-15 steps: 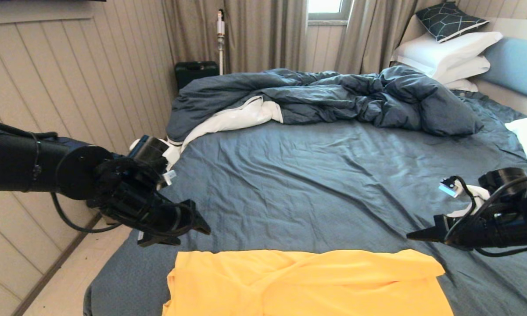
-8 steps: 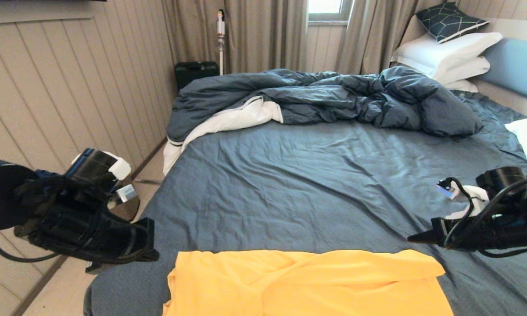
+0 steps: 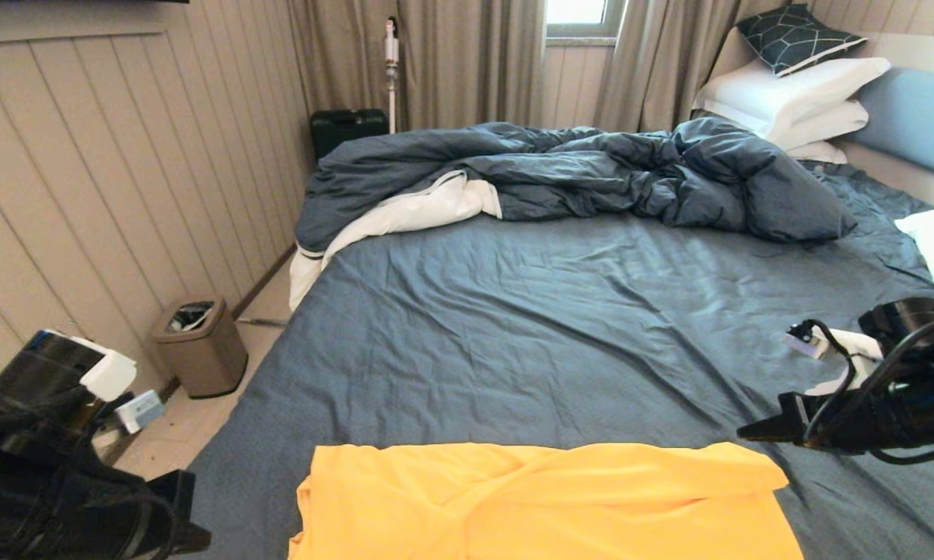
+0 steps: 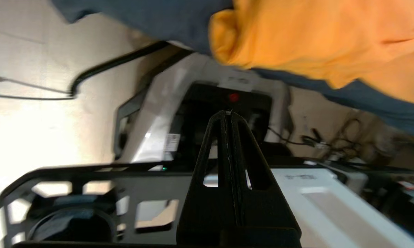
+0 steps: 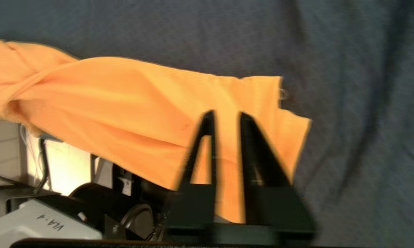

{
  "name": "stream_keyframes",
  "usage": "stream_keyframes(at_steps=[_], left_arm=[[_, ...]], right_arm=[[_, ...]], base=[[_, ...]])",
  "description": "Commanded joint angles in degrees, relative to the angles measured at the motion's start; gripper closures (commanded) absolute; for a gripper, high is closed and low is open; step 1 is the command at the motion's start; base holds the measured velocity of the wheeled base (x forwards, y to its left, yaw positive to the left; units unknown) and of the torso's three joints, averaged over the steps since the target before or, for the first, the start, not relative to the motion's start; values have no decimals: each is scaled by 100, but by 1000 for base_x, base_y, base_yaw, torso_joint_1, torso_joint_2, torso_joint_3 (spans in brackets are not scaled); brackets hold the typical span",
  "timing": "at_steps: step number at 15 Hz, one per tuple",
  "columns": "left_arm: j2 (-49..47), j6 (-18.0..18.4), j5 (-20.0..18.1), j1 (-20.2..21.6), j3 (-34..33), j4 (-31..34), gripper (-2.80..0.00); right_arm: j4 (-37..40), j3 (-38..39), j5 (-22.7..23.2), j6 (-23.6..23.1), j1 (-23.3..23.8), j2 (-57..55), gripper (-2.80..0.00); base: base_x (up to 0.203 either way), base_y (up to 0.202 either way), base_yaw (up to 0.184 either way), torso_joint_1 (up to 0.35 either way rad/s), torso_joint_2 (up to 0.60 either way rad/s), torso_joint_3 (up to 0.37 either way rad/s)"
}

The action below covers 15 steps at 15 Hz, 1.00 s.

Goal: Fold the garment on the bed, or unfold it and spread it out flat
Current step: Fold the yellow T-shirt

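Since it lies in loose, soft folds, the garment (image 3: 544, 502) reads as thin, light knit: limp, with no stiffness to carry its own shape, likely to drape and trail from wherever it is pinched. It sits at the 6 o'clock edge of the bed (image 3: 560, 327) in the head view, a yellow band across the slate-blue sheet, its lower part running out of frame; the wrist views show cloth spilling past the mattress edge. No print visible, so which face is up cannot be told. Left tool (image 4: 229, 115): fingers pressed together, nothing between them, low at 8 o'clock off the bed side, clear of the cloth. Right tool (image 5: 225, 119): fingers a narrow gap apart, empty, hovering at 4 o'clock just beside the garment's right-hand corner (image 5: 293, 120), not touching as far as can be seen. Judgement: best holds are the two far corners or the hem edge, a single layer pinched at each end, both lifted together so the fabric stays taut between them; a grab mid-panel would bunch it. Sheet beneath is also soft, so risk of pinching both. Duvet (image 3: 575, 175) heaped at 12 o'clock, well apart.
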<state>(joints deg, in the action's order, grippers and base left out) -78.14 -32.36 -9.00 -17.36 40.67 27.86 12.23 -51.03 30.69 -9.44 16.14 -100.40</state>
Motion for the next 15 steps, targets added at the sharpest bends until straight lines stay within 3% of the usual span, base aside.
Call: stream_keyframes(at_steps=[1,4,15], left_arm=[[568,-21,250,12,-242,65,0],[1089,-75,627,13,-505,400,0],[958,-187,571,13,-534,233,0]], right_arm=[[8,-47,-34,-23,82,4,-280],[109,-95,-50,-286,242,-202,-280],[65,115,-1,-353,100,-283,-280]], base=[[0,0,0,0,0,0],[0,0,0,0,0,0],[0,0,0,0,0,0]])
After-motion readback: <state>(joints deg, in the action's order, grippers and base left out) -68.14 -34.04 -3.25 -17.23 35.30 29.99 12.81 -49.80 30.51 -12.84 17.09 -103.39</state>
